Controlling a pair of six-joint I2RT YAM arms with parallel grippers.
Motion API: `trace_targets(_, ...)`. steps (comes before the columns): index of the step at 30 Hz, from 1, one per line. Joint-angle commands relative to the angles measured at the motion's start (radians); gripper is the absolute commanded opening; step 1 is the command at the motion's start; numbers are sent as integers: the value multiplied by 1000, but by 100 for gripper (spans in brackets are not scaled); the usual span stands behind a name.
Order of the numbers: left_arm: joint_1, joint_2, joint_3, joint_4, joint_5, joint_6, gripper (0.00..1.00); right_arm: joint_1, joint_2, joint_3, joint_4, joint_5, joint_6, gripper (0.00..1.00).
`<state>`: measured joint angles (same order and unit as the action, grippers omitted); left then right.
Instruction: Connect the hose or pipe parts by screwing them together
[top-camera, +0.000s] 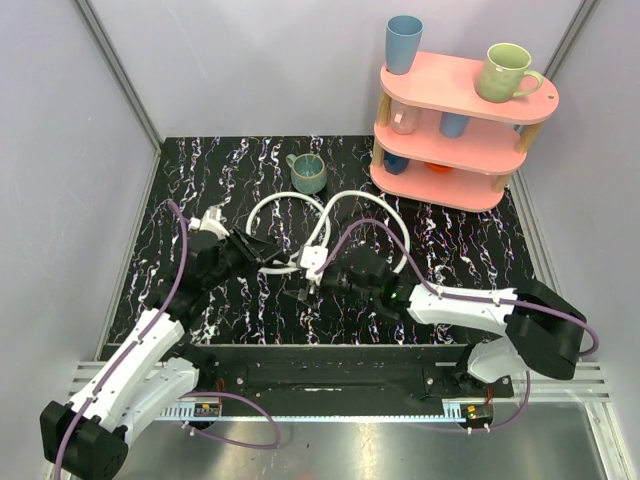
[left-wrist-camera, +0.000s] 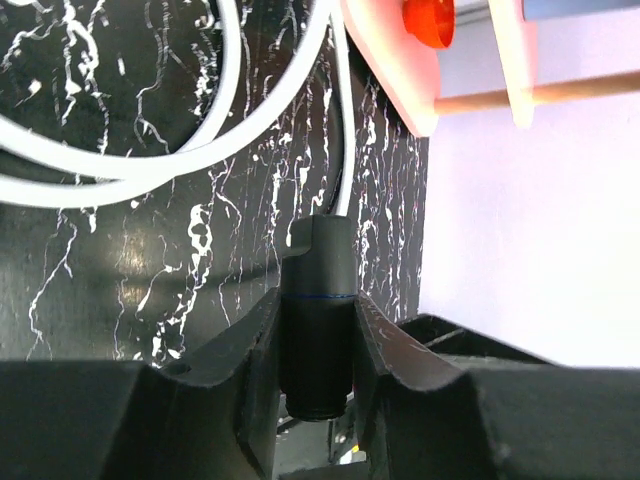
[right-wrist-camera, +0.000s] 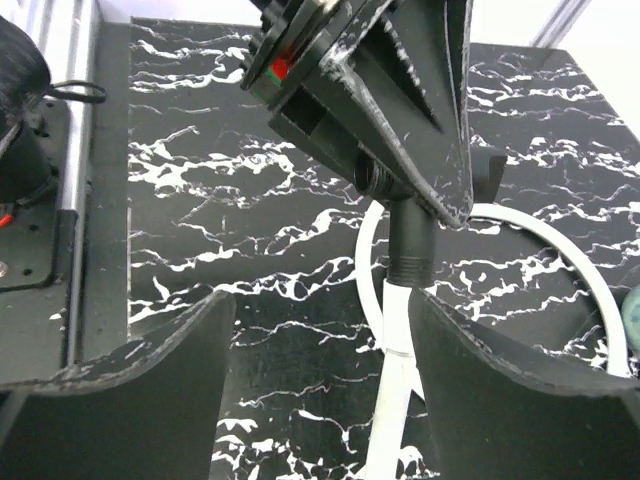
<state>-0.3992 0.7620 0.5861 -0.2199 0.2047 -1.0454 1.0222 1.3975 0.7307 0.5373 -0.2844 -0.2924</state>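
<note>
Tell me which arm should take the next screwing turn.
Right. The right gripper is open, jaws flanking the white hose end; the left gripper is shut on the dark fitting, anchoring it.

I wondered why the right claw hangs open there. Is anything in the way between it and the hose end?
Nothing visible is in the way. The right gripper has its open fingers on either side of the white hose, just below its black fitting, which the left gripper clamps.

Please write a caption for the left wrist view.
Left gripper shut on a black cylindrical hose fitting, white flexible hoses looping on black marbled table.
</note>
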Motion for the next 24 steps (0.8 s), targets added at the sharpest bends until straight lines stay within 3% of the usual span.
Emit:
trace_targets(1, 0, -35, 90, -67, -108, -146, 0, 59, 53, 13, 124, 266, -143, 76)
trace_targets(5, 2, -39, 144, -157, -133, -166, 0, 84, 83, 15, 168, 339, -212, 75)
trace_targets(11, 2, -73, 133, -165, -123, -237, 0, 95, 123, 7, 251, 379, -281, 72)
trace_targets(19, 2, -98, 120, -174, -99, -291, 0, 96, 158, 9, 313, 323, -301, 66)
trace_targets(21, 2, -101, 118, -174, -88, -301, 0, 98, 161, 9, 319, 300, -312, 58)
trace_targets(24, 0, -99, 107, -167, -53, -320, 0, 98, 156, 9, 329, 287, -294, 32)
